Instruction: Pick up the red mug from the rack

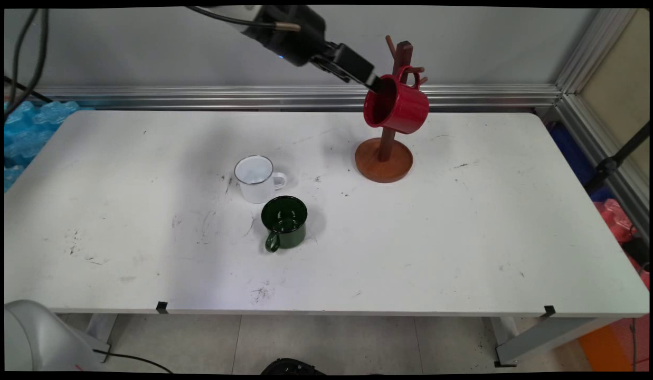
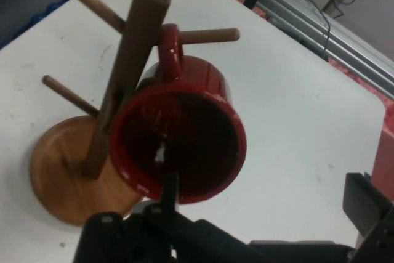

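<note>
Fingers of the gripper (image 1: 375, 84) are open at the rim of the red mug (image 1: 397, 105), whose handle hangs on a peg of the wooden mug tree (image 1: 385, 158) (post directly behind). Toward 8 o'clock, close together, sit a white mug (image 1: 256, 178) and green mug (image 1: 284, 221).

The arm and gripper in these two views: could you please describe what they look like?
The gripper is black, with a boxy linkage tapering to two slim fingers. Behind it sits a rounded black wrist section with a small metal plug on top. Thin black cables run along it towards the upper left. No lettering shows on these parts.
</note>
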Robot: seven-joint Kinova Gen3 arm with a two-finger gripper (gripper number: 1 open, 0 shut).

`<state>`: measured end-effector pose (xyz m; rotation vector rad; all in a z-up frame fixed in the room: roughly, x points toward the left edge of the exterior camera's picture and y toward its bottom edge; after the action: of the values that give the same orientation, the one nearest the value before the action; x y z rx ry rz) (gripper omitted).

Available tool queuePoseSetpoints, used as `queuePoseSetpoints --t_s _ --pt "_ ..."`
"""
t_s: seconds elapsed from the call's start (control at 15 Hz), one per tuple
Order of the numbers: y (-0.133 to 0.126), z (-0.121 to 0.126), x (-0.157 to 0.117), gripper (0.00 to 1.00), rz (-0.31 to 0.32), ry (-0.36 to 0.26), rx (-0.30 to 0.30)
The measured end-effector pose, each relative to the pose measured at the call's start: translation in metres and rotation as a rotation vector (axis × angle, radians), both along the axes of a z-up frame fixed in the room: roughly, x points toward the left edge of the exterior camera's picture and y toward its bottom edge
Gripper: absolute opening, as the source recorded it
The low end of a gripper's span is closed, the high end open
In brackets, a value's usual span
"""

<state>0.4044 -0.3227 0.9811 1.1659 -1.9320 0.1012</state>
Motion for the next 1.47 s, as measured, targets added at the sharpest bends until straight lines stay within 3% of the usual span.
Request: queuePoseSetpoints --t_s 0.8,1.47 --pt "-0.033 -0.04 -0.059 1.0 0.066 0.046 0.061" --pt "-0.048 -0.059 -0.079 1.0 0.085 0.067 0.074"
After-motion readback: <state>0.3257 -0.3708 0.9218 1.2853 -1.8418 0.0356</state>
